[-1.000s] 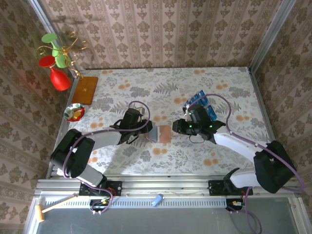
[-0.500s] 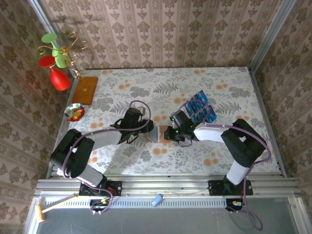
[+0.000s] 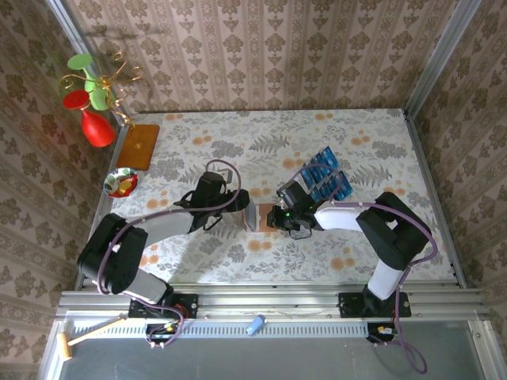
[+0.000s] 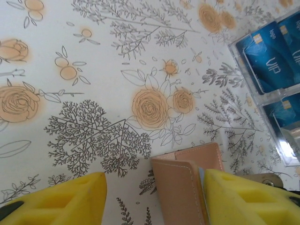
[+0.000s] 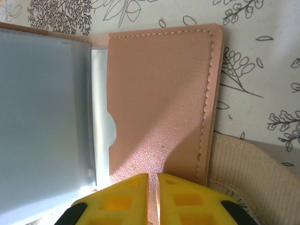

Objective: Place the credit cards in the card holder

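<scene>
The brown card holder (image 3: 261, 216) lies unfolded on the flowered table between my two grippers. My left gripper (image 3: 242, 214) is open; in the left wrist view its yellow fingers (image 4: 56, 201) stand wide apart, and the card holder's raised flap (image 4: 185, 187) leans by the right one. My right gripper (image 5: 152, 187) is shut on the near edge of the card holder's brown pocket side (image 5: 159, 93), beside the greyish inner sleeve (image 5: 42, 108). The blue credit cards (image 3: 323, 176) stand in a clear rack behind the right arm, also seen as credit cards (image 4: 269, 56) in the left wrist view.
An orange-brown wooden board (image 3: 141, 146) and a small bowl (image 3: 121, 183) sit at the table's left edge, below a stand with red and green glasses (image 3: 91, 99). A beige strap (image 5: 248, 168) lies right of the card holder. Metal rails border the table.
My left gripper has opened and let go of the card holder's flap. My right arm came down onto the card holder, and its fingers closed.
</scene>
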Robot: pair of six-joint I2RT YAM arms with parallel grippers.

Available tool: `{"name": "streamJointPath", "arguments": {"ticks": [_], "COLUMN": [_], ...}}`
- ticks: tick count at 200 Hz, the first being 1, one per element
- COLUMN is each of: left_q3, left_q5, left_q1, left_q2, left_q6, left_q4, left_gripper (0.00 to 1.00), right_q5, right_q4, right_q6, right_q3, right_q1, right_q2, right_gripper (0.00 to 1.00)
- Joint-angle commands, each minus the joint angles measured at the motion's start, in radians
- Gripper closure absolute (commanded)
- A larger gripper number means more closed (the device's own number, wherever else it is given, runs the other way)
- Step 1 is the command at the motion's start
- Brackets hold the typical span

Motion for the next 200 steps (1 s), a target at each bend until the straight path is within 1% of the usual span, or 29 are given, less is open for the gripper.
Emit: {"name": "streamJointPath", "arguments": {"ticks": [1,28,62,85,105,158,172,200], "left_q3": [-0.009,-0.012,-0.017,-0.027,-0.03,-0.014,-0.006,0.016], "left_q5": [0.022,0.027,0.03,0.035,0.047,0.097,0.106,0.115], "left_q1": [0.011,0.014,0.015,0.018,0.018,0.008,-0.002,-0.034], "left_q2": [-0.022,-0.016,-0.004,-0.004,-0.008,-0.005,0.005,0.046], "left_q6": [0.004,0.004,0.004,0.001,-0.004,-0.028,-0.038,-0.057], "left_q4": [0.023,0.023,0.028,0.047,0.069,0.134,0.153,0.177], "left_gripper": [0.42,0.46,0.54,0.63,0.76,0.96,1.0,1.0], "right_q5": [0.039,0.037,0.038,0.037,0.036,0.032,0.03,0.025], "right_q4": [0.003,0.006,0.009,0.012,0.015,0.025,0.025,0.029], "right_q6": [0.014,0.015,0.017,0.017,0.018,0.02,0.02,0.02], "right_q3": [-0.022,-0.023,-0.026,-0.028,-0.028,-0.028,-0.026,-0.022], "right_q1": [-0.005,-0.007,-0.007,-0.007,-0.009,-0.009,-0.01,-0.01], "right_q2": [0.03,0.033,0.033,0.036,0.045,0.062,0.07,0.082], "right_gripper": [0.85,0.85,0.85,0.85,0.85,0.85,0.85,0.86]}}
